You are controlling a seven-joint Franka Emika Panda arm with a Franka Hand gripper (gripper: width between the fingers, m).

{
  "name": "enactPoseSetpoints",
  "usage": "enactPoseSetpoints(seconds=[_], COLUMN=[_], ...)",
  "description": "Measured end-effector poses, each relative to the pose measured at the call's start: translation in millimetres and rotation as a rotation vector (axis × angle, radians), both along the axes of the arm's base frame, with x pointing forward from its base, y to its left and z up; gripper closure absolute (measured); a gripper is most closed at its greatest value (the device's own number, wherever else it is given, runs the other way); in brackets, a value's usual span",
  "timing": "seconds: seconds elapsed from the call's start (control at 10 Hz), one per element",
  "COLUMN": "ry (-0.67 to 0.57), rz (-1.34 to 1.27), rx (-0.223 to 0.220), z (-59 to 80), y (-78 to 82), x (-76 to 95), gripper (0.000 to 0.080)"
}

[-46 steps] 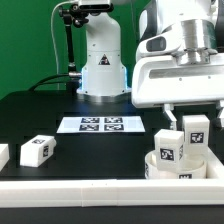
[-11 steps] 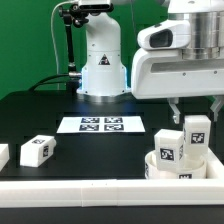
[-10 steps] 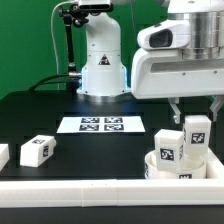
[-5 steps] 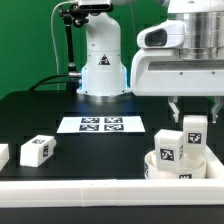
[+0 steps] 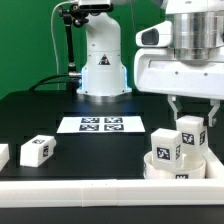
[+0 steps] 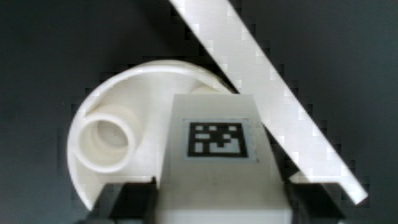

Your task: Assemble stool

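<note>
The stool's round white seat disc lies at the exterior view's front right, against the front rail. Two tagged white legs stand on it: one toward the exterior view's left, and a taller one beside it. My gripper reaches down over the taller leg. In the wrist view the gripper is shut on that leg, a black finger pressed against each side. Beyond the leg, the seat disc shows an open socket hole.
A loose tagged leg lies at the front on the exterior view's left, and another piece sits at the frame edge. The marker board lies mid-table before the robot base. A white border rail runs along the front.
The gripper and wrist have shifted slightly toward the exterior view's left and turned. The held leg has edged the same way. The loose parts have not moved.
</note>
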State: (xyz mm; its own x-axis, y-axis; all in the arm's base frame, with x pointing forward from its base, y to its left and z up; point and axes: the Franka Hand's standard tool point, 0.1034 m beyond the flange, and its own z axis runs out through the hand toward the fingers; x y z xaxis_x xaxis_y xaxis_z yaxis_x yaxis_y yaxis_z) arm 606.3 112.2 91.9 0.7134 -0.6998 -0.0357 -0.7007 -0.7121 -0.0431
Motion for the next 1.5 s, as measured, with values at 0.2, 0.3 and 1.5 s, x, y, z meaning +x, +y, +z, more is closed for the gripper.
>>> enactPoseSetpoints(seconds=[0.2, 0.3, 1.5], ry=[-0.002, 0.002, 0.057], rz=[-0.17, -0.237, -1.114], rx=[0.004, 0.005, 0.066], z=[-0.1, -0.1, -1.6], y=[1.6, 1.7, 4.2], x=[1.1, 1.1, 4.3], gripper=[0.0463, 0.0463, 0.0462])
